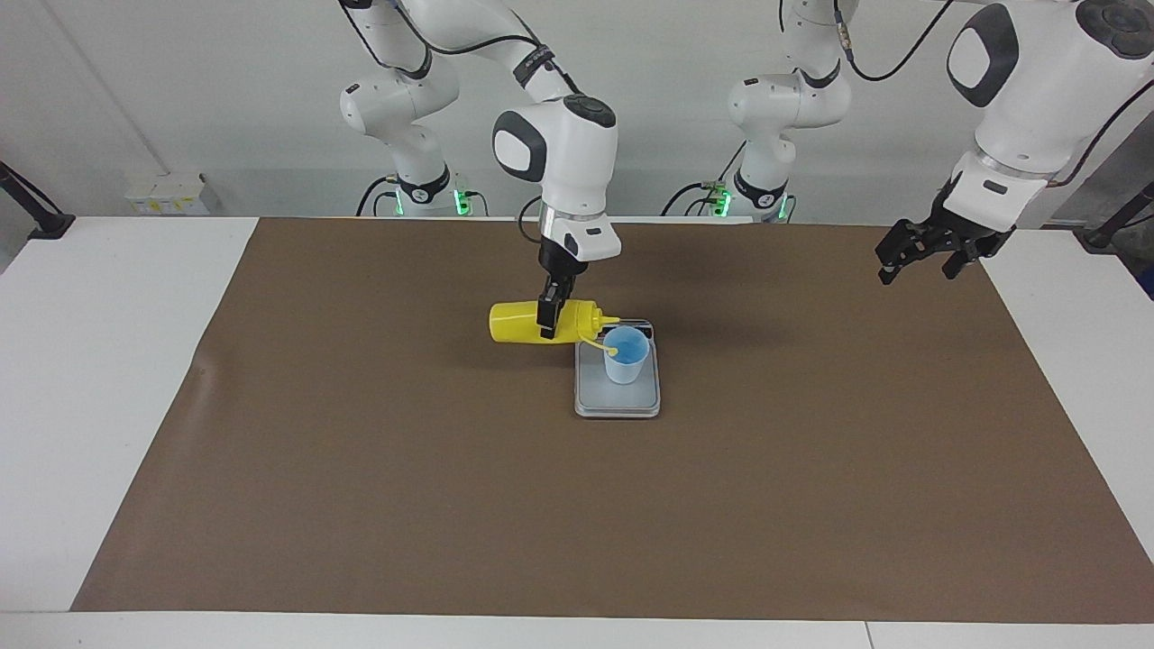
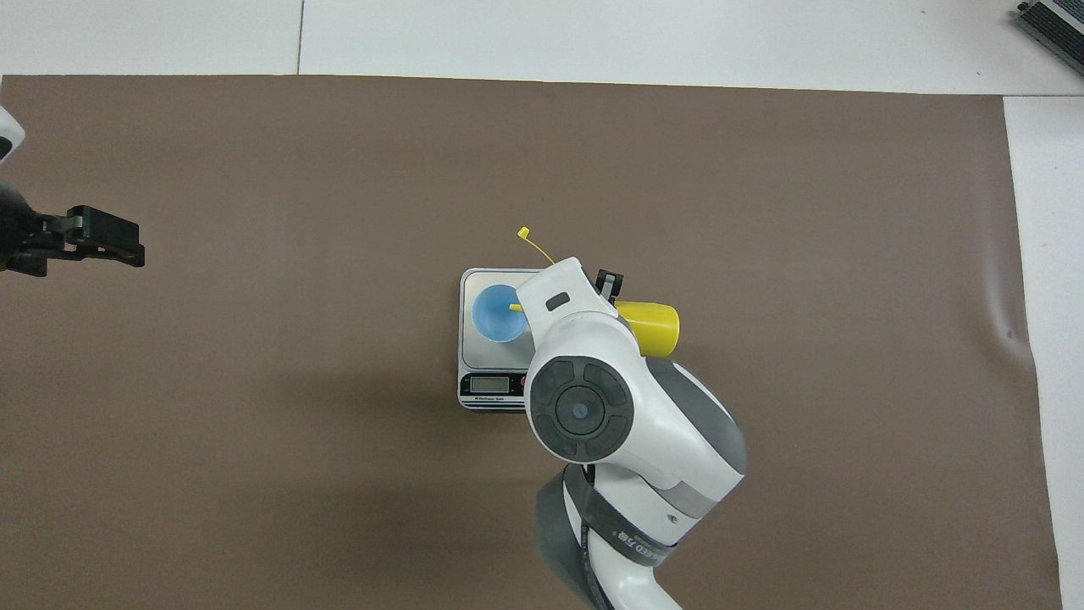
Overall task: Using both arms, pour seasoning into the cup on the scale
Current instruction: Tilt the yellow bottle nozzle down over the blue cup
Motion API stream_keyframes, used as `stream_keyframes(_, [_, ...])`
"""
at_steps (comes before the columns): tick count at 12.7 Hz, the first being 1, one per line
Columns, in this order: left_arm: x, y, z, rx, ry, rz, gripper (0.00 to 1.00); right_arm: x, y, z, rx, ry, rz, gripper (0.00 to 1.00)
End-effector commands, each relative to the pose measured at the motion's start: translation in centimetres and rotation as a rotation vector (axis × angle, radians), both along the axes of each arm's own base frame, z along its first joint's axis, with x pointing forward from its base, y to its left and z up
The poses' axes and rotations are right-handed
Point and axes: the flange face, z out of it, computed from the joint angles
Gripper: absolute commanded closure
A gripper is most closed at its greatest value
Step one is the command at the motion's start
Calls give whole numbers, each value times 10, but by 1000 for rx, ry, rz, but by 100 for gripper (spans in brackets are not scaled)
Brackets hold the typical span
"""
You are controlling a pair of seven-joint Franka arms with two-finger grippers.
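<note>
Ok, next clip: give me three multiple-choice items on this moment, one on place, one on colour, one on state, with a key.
1. Where does the cup stand?
A. on the scale
B. on the brown mat beside the scale
C. in the left gripper

2. What colour is the seasoning bottle?
A. red
B. yellow
C. green

3. How is the bottle held?
A. upright
B. upside down, nozzle straight down
C. on its side, nozzle over the cup

Key: 1 A, the cup sits on the weighing plate. 2 B, its body is bright yellow. 3 C, the right gripper is shut on it lying level, nozzle at the cup's rim; the left gripper waits open over the mat's edge.
</note>
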Motion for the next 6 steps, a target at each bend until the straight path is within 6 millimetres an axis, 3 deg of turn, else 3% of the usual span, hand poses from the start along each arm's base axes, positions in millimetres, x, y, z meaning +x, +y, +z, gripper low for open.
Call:
stream_keyframes(1, [-7, 2, 2, -14, 7, 14, 0, 6, -3, 5, -88, -8, -13, 100])
stream_keyframes(4, [-7, 3, 2, -14, 7, 16, 0, 11, -7, 17, -151, -6, -45, 100])
stream_keyframes(6, [-7, 2, 2, -14, 7, 14, 0, 12, -4, 15, -166, -20, -64, 100])
